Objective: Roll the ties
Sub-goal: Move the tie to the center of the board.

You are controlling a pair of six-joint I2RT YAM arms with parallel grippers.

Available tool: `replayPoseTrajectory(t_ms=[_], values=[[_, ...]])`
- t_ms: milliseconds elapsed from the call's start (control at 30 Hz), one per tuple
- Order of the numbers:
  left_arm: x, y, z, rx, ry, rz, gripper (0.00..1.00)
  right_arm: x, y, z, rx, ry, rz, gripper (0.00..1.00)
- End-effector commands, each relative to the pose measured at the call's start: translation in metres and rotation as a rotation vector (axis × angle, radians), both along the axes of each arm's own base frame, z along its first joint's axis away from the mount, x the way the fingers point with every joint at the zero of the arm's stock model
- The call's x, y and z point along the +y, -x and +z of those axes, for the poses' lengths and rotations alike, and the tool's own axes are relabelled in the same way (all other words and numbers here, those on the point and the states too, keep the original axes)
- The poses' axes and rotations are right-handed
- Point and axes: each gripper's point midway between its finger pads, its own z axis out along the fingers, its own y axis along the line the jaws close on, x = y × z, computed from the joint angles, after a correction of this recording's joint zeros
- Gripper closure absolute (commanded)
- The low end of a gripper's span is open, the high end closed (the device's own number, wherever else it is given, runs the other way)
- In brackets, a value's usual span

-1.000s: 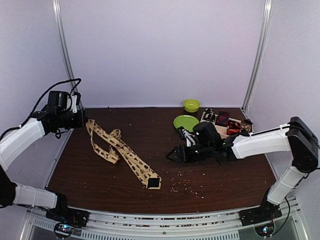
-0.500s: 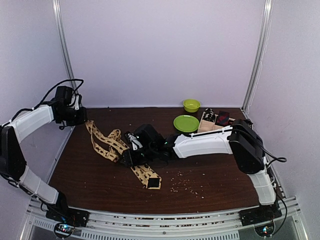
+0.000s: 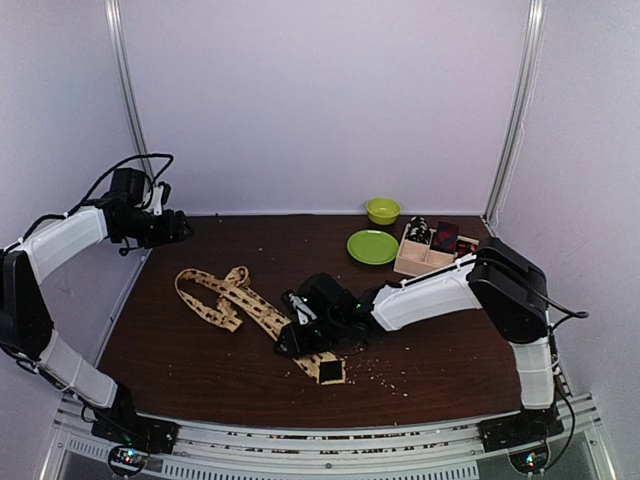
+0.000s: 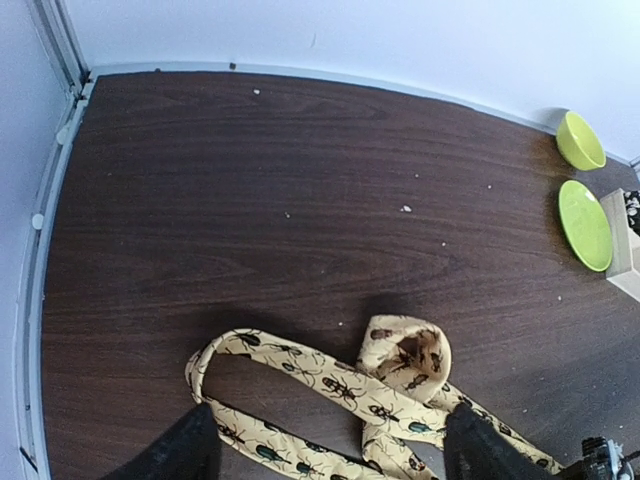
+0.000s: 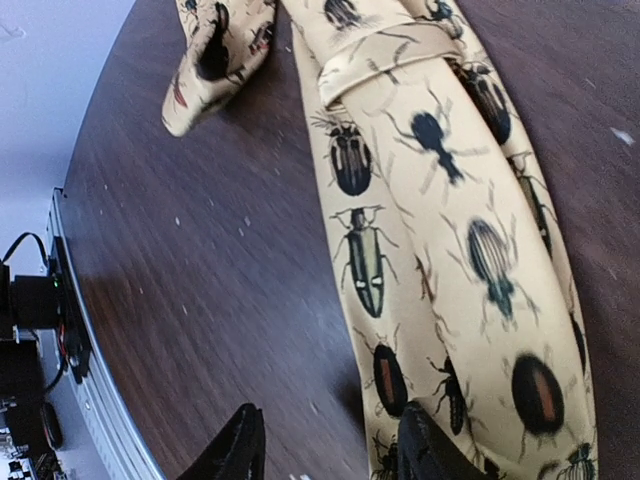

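A long tan tie (image 3: 255, 310) printed with dark beetles lies loosely looped on the dark table, its wide end (image 3: 331, 371) nearest the front. My right gripper (image 3: 288, 342) is low over the wide part. In the right wrist view it (image 5: 325, 452) is open, one finger resting on the tie (image 5: 440, 250) and the other over bare wood. My left gripper (image 3: 184, 228) hangs at the far left, raised and apart from the tie. In the left wrist view it (image 4: 330, 455) is open and empty, with the looped narrow end (image 4: 405, 350) below. Small dark tie bundles (image 3: 443, 238) sit in the tray.
A tan wooden compartment tray (image 3: 410, 262) stands at the back right. Beside it are a green plate (image 3: 372, 246) and a green bowl (image 3: 383, 210), also seen as plate (image 4: 585, 224) and bowl (image 4: 579, 140). Crumbs (image 3: 385, 372) dot the front of the table.
My left gripper opened and let go of the tie's narrow end. My right arm swung left onto the tie's wide part, and the whole tie slid toward the front right.
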Motion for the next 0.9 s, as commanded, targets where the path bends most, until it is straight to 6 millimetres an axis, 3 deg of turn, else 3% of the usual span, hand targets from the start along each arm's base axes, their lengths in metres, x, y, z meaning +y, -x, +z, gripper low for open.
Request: replayPoseTrajectory(t_ms=[0,67,100,267,400,500,567,633,800,867], values=[[-0.02,0.004,0.03,-0.1,0.01,-0.077,0.16,-0.089,0.026,-0.057,0.12,0.207,-0.048,0.54],[-0.041,0.009,0.027,-0.095,-0.017,-0.136,0.13,-0.127,0.04,-0.066,0.154,0.234,-0.072,0.54],[-0.05,0.012,0.023,-0.088,-0.035,-0.16,0.13,-0.137,0.041,-0.066,0.16,0.231,-0.09,0.54],[-0.094,0.03,-0.011,-0.026,-0.1,-0.283,0.12,-0.215,0.064,-0.079,0.26,0.216,-0.216,0.54],[-0.119,0.047,-0.031,0.006,-0.105,-0.348,0.12,-0.271,0.069,-0.083,0.333,0.184,-0.367,0.55],[-0.122,0.058,-0.046,0.04,-0.136,-0.339,0.13,-0.305,0.062,-0.075,0.323,0.165,-0.478,0.55],[-0.115,0.065,-0.059,0.082,-0.171,-0.296,0.15,-0.314,0.051,-0.06,0.258,0.183,-0.509,0.55],[-0.116,0.076,-0.07,0.104,-0.167,-0.265,0.16,-0.31,0.036,-0.037,0.181,0.157,-0.514,0.55],[-0.106,0.101,-0.108,0.197,-0.186,-0.163,0.18,-0.279,-0.003,0.031,0.013,0.072,-0.469,0.56],[-0.104,0.109,-0.12,0.237,-0.157,-0.119,0.2,-0.26,-0.01,0.042,-0.005,0.058,-0.428,0.55]])
